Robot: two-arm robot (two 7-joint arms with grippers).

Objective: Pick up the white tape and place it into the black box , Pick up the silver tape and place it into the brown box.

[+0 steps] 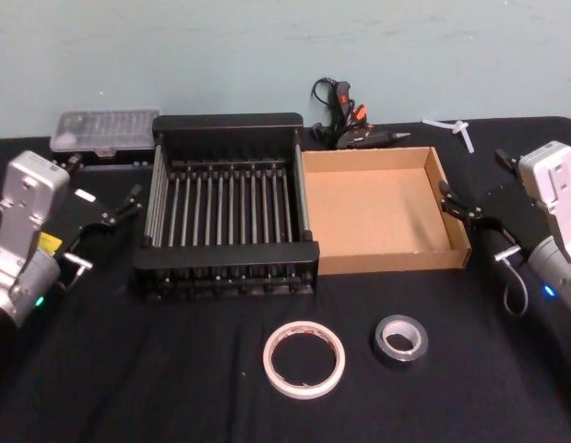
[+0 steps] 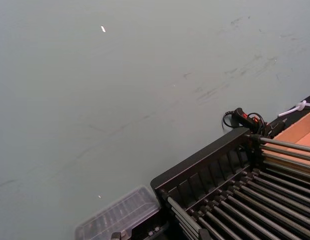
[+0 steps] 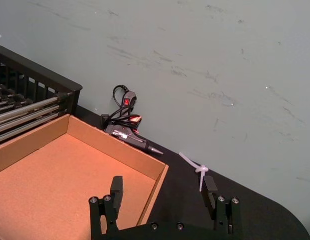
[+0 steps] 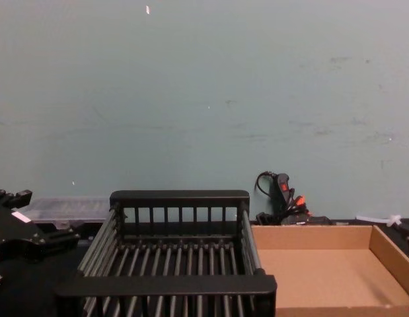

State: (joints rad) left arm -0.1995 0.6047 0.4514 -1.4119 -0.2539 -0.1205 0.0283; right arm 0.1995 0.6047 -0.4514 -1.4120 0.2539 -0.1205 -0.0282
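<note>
Nearest me in the head view lies the white tape (image 1: 303, 359), flat on the black counter (image 1: 174, 388), with the silver tape (image 1: 400, 339) just beside it toward my right, the two apart. I count one of each, plus one black box (image 1: 226, 260) and one brown box (image 1: 436, 254) standing side by side behind them, walls touching, both holding nothing. I judge the white ring light and stiff enough, but thin-walled, so I would pinch across its band, one finger inside the core; the silver roll looks denser and thicker, easier to grip the same way, though its surface may be slick. My left end effector (image 1: 128, 205) hangs left of the black box, fingers released and holding nothing; my right end effector (image 1: 460, 205) hangs by the brown box's right wall, also spread and holding nothing. Turning to the left wrist view, I see the black box's barred floor, a clear plastic case (image 2: 119, 217) beyond its corner, and one glue gun (image 2: 245, 120) by the wall. From the right wrist view, the right end effector's fingers (image 3: 116, 189) stand wide apart over the brown box's corner, with a white zip tie (image 3: 197, 169) beyond. Across the chest view, both boxes show side-on, and the left end effector sits low at the left edge.
</note>
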